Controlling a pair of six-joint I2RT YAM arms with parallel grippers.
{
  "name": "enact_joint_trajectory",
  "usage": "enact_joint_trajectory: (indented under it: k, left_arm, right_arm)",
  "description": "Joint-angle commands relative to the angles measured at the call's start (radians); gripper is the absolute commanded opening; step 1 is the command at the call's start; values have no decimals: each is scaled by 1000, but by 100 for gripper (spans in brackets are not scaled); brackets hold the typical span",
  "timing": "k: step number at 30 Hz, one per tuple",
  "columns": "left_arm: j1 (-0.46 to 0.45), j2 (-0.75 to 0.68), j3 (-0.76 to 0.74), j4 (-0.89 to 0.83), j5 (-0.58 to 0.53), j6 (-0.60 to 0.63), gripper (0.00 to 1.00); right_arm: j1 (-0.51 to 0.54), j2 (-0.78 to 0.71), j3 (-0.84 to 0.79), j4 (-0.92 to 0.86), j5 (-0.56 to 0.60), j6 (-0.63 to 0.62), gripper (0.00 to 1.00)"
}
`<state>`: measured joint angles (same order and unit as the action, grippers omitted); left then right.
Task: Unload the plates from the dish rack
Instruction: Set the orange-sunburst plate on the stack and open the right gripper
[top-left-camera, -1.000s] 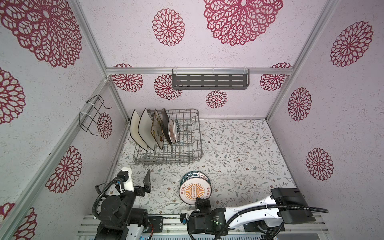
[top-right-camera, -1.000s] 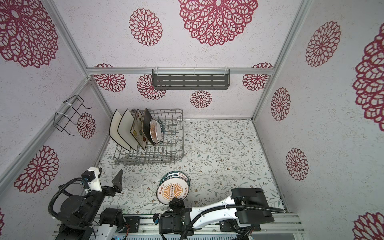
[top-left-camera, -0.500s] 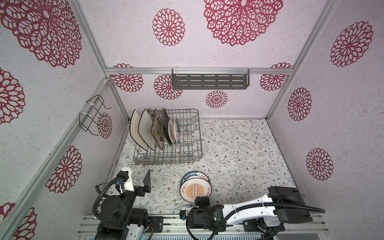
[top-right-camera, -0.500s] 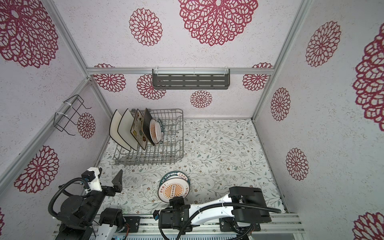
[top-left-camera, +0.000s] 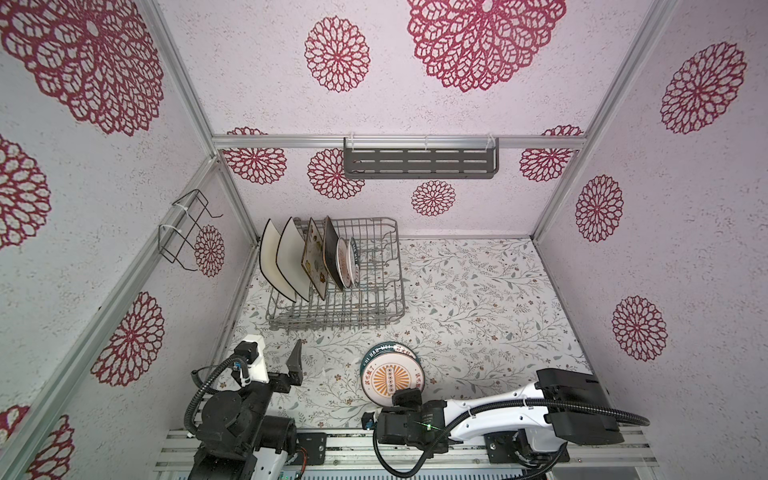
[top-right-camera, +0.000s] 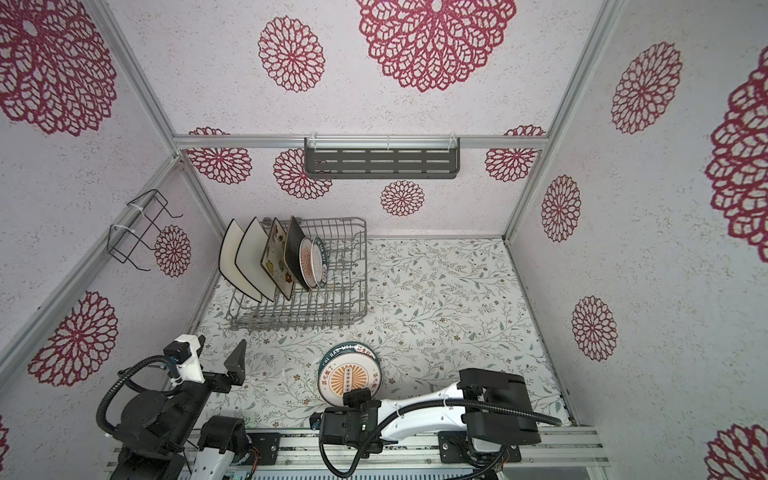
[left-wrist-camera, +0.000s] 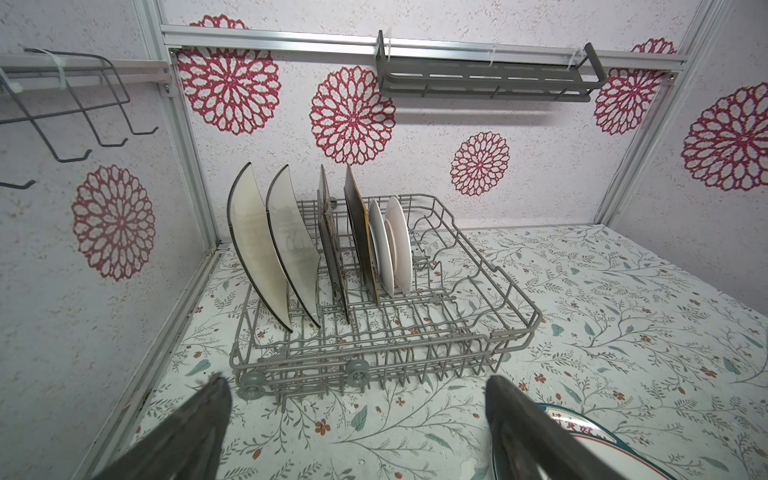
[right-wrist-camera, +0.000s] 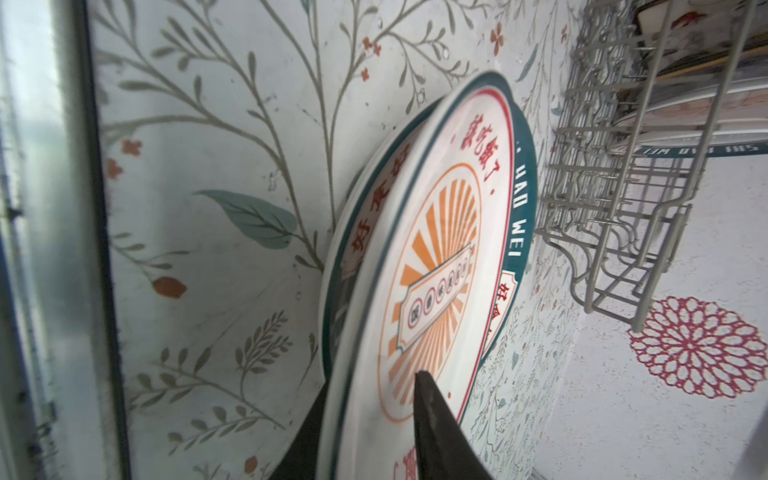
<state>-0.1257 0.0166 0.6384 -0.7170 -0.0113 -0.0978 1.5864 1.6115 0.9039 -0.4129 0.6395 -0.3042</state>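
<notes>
The flower-printed worktop (top-left-camera: 478, 291) carries the large grey wire dish rack (top-left-camera: 332, 322) at its 10 o'clock corner in both top views. In the rack's 9 o'clock half, 6 plates stand on edge between the tines: 2 big square white plates with black rims (top-left-camera: 274, 259), a square cream plate with flowers (top-left-camera: 312, 262), a square dark brown plate (top-left-camera: 330, 253), then 2 small round white plates with orange sunburst centres (top-left-camera: 344, 266). At 6 o'clock on the worktop, 2 more round sunburst plates (top-left-camera: 388, 374) lie flat in a slightly offset stack, well apart from the rack.

The right claw (top-left-camera: 406, 394) sits at that stack's 6 o'clock rim. In the right wrist view its fingers (right-wrist-camera: 432, 415) straddle the top plate's edge, but I cannot tell whether they pinch it or merely bracket it. The left claw (left-wrist-camera: 356, 386) hangs spread wide and empty near 7 o'clock, facing the rack.

The plates look like glazed ceramic, so probably stiff, slick and quick to chip, with the square ones likely heavier. The best hold is the raised top edge, a finger on each face, lifting straight up clear of the tines before tilting.
</notes>
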Motion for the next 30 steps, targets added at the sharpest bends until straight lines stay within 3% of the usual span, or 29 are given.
enact_joint_trajectory:
  k: [1, 30]
  left_arm:
    - [-8, -15, -5, 16, 7, 12, 97]
    - [-9, -15, -5, 14, 12, 13, 97]
  right_arm:
    - [-18, -27, 39, -34, -45, 44, 35]
    - [-88, -37, 53, -93, -166, 102, 43]
